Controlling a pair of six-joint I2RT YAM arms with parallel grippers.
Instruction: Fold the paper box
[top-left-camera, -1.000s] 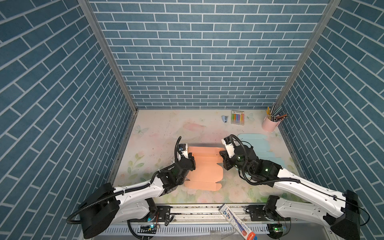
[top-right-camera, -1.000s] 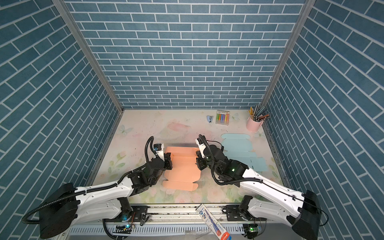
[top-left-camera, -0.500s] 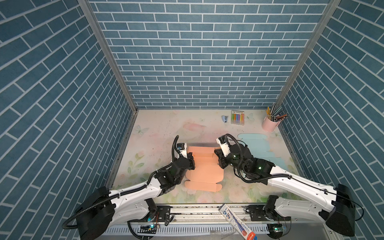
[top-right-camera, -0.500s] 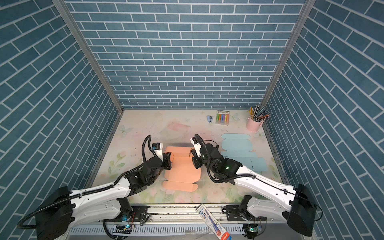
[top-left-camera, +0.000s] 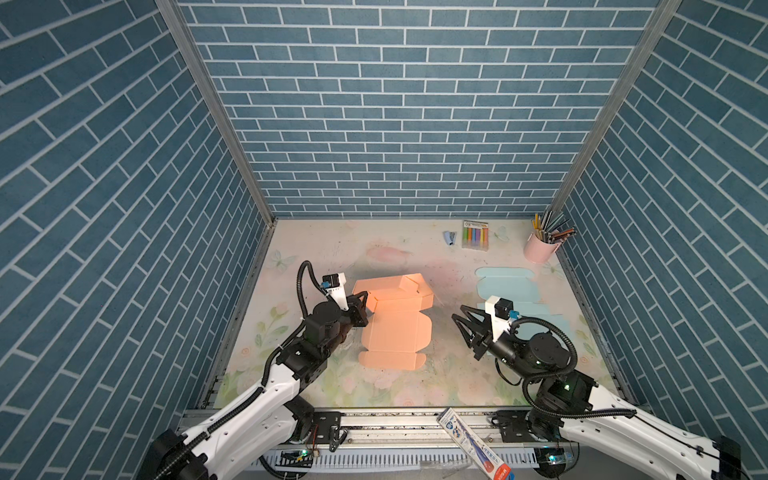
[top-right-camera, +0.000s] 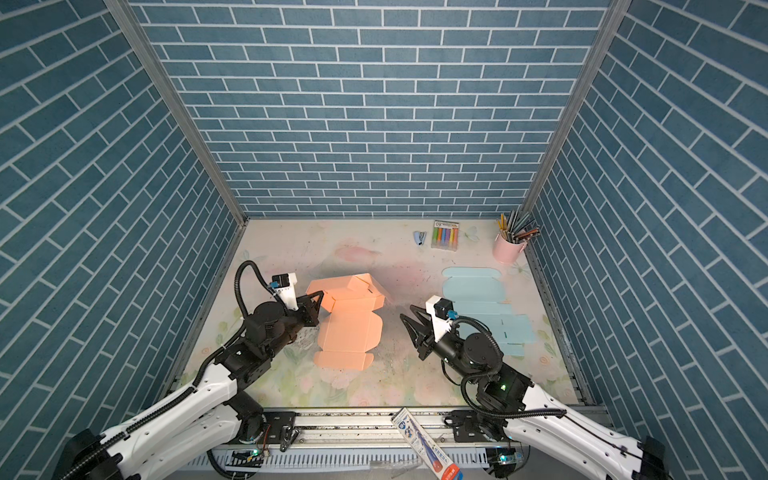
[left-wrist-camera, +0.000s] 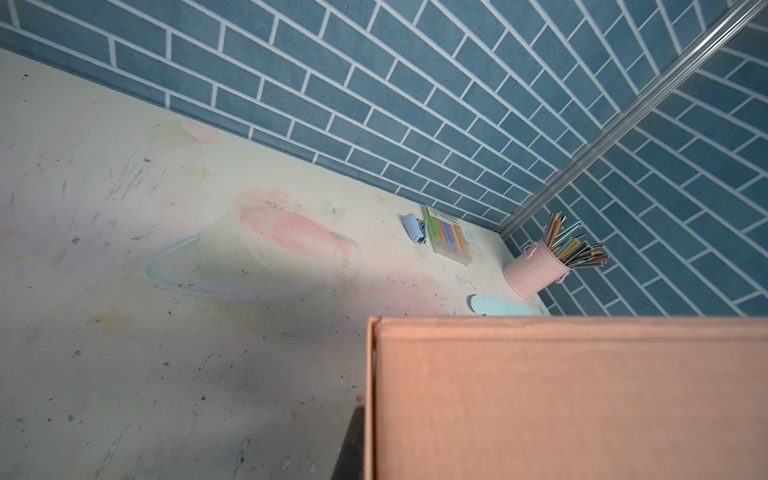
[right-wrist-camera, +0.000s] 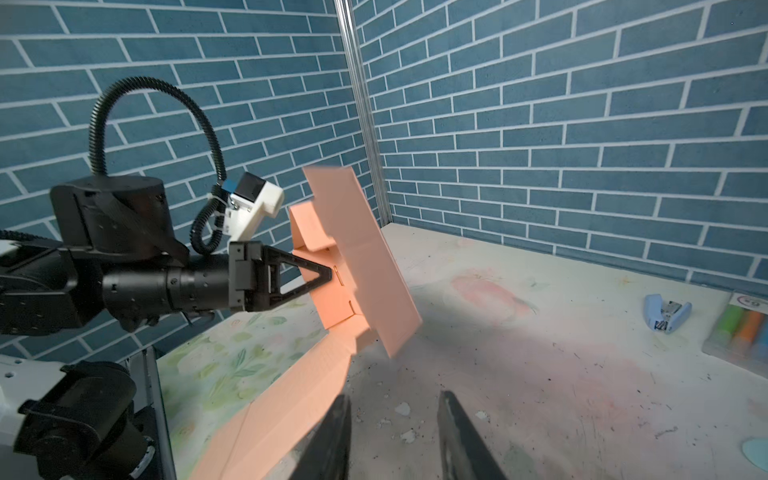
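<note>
Left hand (top-left-camera: 365, 300) pinches the raised flap of the orange paper box (top-left-camera: 395, 332), right hand (top-left-camera: 458, 312) hangs open beside it, empty.

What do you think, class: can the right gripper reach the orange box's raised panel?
Probably yes: the right gripper is open and empty, only bare table lies between it and the orange box, whose opposite edge the left gripper pinches.

You find the paper box (top-left-camera: 395, 328) at lower centre in a top view, the left gripper (top-left-camera: 367, 296) at its left edge; the right gripper (top-left-camera: 457, 311) sits apart to its right, before the flat blank (top-left-camera: 511, 286); stapler (top-left-camera: 450, 237), marker pack (top-left-camera: 475, 235) and pencil cup (top-left-camera: 539, 249) line the upper right.
</note>
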